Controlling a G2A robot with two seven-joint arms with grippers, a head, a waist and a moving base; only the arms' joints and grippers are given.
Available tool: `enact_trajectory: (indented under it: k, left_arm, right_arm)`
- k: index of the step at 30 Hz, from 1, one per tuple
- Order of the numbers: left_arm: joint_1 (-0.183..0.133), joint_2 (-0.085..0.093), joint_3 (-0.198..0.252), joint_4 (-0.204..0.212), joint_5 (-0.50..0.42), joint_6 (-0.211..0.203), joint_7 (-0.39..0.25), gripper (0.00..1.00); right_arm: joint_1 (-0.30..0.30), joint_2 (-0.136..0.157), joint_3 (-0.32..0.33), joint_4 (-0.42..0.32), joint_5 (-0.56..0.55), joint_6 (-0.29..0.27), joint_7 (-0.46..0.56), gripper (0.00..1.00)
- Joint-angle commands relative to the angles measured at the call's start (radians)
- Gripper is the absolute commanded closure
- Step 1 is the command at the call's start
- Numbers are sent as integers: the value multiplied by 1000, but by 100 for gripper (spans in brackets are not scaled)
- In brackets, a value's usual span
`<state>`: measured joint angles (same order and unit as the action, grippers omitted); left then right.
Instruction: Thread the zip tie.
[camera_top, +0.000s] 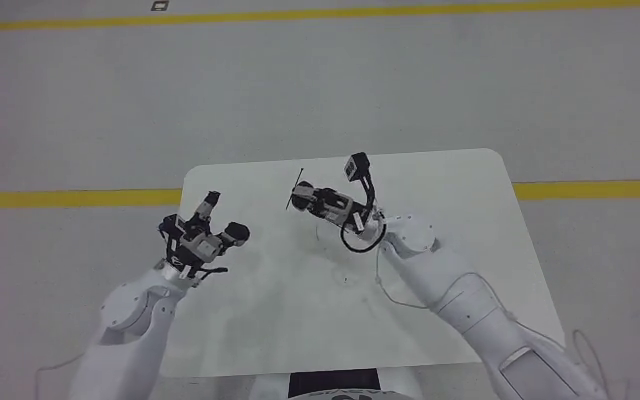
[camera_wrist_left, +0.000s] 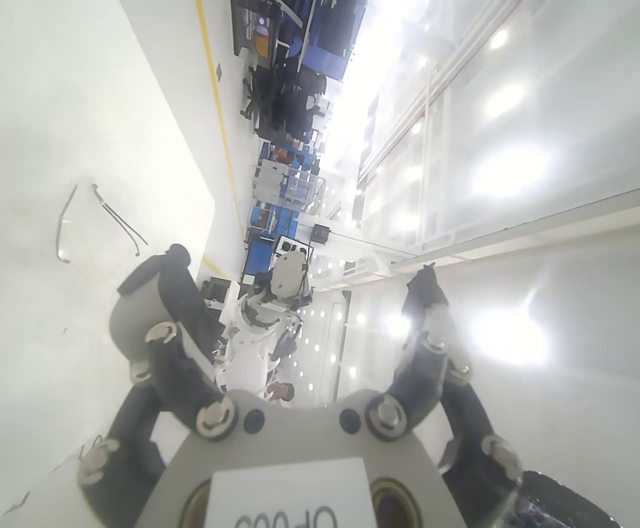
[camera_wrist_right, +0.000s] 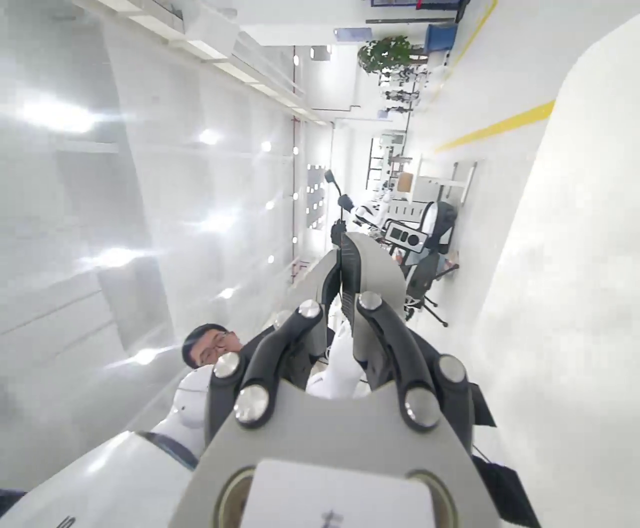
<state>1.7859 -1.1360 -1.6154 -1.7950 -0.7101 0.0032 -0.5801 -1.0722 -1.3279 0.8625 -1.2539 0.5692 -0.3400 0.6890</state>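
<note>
- The zip tie (camera_top: 297, 180) is pinched in the right gripper (camera_top: 299, 198), sticking out on both sides of its fingertips.
- That gripper hangs above the table (camera_top: 460, 190), near its far edge.
- The left gripper (camera_top: 226, 215) is well apart, to the right gripper's left.
- Two thin strands (camera_wrist_left: 120, 220) lie on the table ahead of the left gripper.

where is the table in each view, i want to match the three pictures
Top view: the table fills the middle, under both grippers; the right gripper holds the zip tie over it.
Left wrist view: the table is the white surface beside the open left gripper.
Right wrist view: the table is the white surface beside the shut right gripper.
Shared landmark: the yellow floor line running past the table's rounded corner.
</note>
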Motion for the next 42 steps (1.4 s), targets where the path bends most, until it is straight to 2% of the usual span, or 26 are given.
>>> enact_trajectory:
  k: [1, 6, 7, 9, 11, 13, 17, 20, 29, 30, 31, 33, 34, 36, 39, 42]
  left_arm:
    - [1, 0, -2, 0, 0, -1, 5, 0]
    - [1, 0, -2, 0, 0, -1, 5, 0]
    - [-8, 4, 3, -18, 92, -30, -8, 0]
    - [-9, 10, 7, -35, 246, -116, -37, 0]
    - [-7, 18, 1, -42, 426, -243, -78, 0]
    - [-7, 24, -4, -41, 583, -342, -83, 0]
    - [-24, 31, -9, -85, 807, -343, -45, 0]
    - [-38, 43, 0, -127, 997, -343, 0, 0]
    - [-38, 43, 0, -127, 997, -343, 0, 0]
    - [-48, 45, 4, -150, 1048, -343, -5, 0]
    - [-58, 50, 18, -181, 1107, -343, -15, 0]
    - [-70, 56, 30, -199, 1163, -343, 0, 0]
    - [-77, 64, 38, -216, 1239, -343, 6, 0]
    - [-80, 76, 63, -237, 1310, -343, 35, 0]
    - [-87, 103, 103, -263, 1431, -343, 79, 0]
    - [-93, 137, 150, -263, 1552, -343, 150, 0]
  right_arm:
    - [2, -2, 3, 2, 6, 0, 2, 100]
    - [2, -2, 3, 2, 6, 0, 2, 100]
    - [2, -2, 3, 2, 6, 0, 2, 100]
    - [1, 0, 3, -7, -35, 41, -22, 100]
    - [0, 1, 11, -25, -59, 83, -56, 100]
    - [7, 4, 18, -35, -83, 142, -68, 100]
    - [20, 14, 51, -49, -128, 287, -90, 100]
    - [22, 21, 67, -83, -153, 340, -67, 100]
    - [21, 21, 64, -98, -159, 344, -64, 100]
    - [29, 22, 64, -112, -184, 369, -64, 100]
    - [44, 26, 62, -130, -227, 435, -56, 100]
    - [65, 31, 69, -168, -276, 524, -57, 100]
    - [78, 35, 71, -189, -311, 587, -53, 100]
    - [98, 40, 69, -222, -380, 671, -57, 100]
    - [117, 44, 68, -232, -410, 680, -29, 100]
    - [150, 46, 58, -209, -432, 680, 0, 100]
